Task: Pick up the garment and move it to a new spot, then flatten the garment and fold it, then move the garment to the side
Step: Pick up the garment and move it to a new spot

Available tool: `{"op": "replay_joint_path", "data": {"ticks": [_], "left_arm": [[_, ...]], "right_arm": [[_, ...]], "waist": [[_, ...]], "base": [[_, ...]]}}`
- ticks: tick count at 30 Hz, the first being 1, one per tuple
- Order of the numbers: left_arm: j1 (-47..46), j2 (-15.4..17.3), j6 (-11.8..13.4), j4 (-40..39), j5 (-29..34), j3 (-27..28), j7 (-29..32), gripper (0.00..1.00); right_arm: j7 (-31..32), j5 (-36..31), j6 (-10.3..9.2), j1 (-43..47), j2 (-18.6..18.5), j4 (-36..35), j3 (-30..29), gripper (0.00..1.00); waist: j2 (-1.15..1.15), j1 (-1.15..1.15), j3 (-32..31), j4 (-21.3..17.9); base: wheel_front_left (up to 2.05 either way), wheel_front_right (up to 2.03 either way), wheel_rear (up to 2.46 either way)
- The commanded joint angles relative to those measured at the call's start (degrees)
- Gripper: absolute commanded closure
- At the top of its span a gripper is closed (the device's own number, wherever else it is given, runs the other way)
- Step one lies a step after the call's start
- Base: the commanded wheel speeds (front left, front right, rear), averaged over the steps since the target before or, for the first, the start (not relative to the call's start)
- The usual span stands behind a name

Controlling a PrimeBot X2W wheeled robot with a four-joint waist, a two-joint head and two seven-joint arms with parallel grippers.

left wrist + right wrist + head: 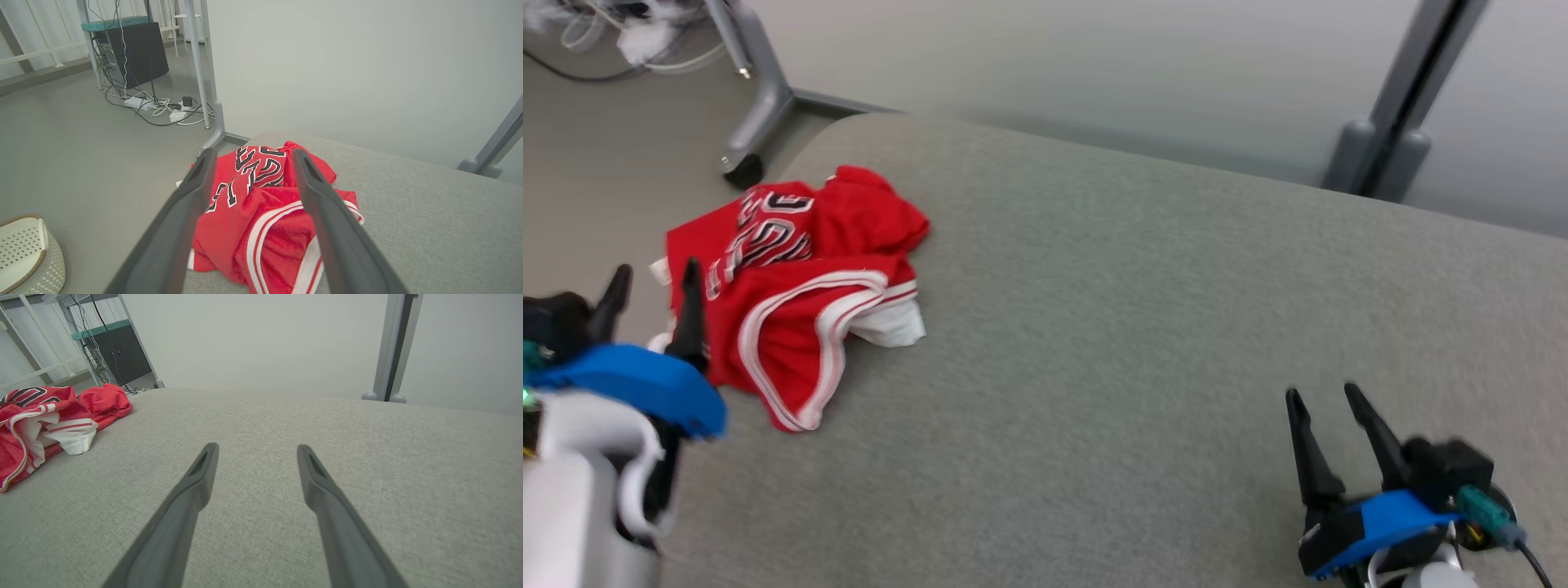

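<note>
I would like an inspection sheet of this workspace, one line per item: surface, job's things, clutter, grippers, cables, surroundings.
Surface: grey fabric top, smooth, with no stains seen.
Job's things: red garment, crumpled in a heap near the far left corner, not yet flattened or folded.
Clutter: nothing seen.
Grippers: left gripper open by the garment's left edge, holding nothing; right gripper open over the top at lower right, well apart from the garment.
Cables: cables tangled with power strips on the floor beyond the corner.
Surroundings: wall, frame posts, dark cabinet, and white basket on the floor.
</note>
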Motion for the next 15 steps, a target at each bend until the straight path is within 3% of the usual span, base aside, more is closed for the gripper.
{"op": "replay_joint_path", "data": {"ticks": [1, 6, 9, 15], "left_arm": [[-2.96, 1.51, -0.32, 1.2, -0.99, 0.74, 3.14, 0.0], [-9.78, 5.66, -1.02, 6.03, -4.92, 3.39, 12.97, 0.0], [-12.04, 7.9, -0.03, 9.04, -6.26, 4.9, 17.4, 0.0], [-12.38, 12.7, 6.28, 12.8, -3.91, 6.29, 25.84, 0.0]], "right_arm": [[0.35, -0.62, 0.01, -1.29, -0.31, -0.83, 0.18, 0.0], [1.34, -1.8, 0.01, -3.31, -0.31, -3.55, 0.44, 0.0], [2.19, -2.56, 0.01, -4.37, -0.28, -5.5, 0.05, 0.0], [2.8, -3.44, 0.01, -6.02, -0.28, -8.61, -0.38, 0.0]], "waist": [[0.0, 0.0, 1.46, -1.19], [0.0, 0.0, 7.81, -5.96], [0.0, 0.0, 12.09, -8.68], [0.0, 0.0, 17.71, -13.32]], "base": [[0.0, 0.0, 0.0], [0.0, 0.0, 0.0], [0.0, 0.0, 0.0], [0.0, 0.0, 0.0]]}}
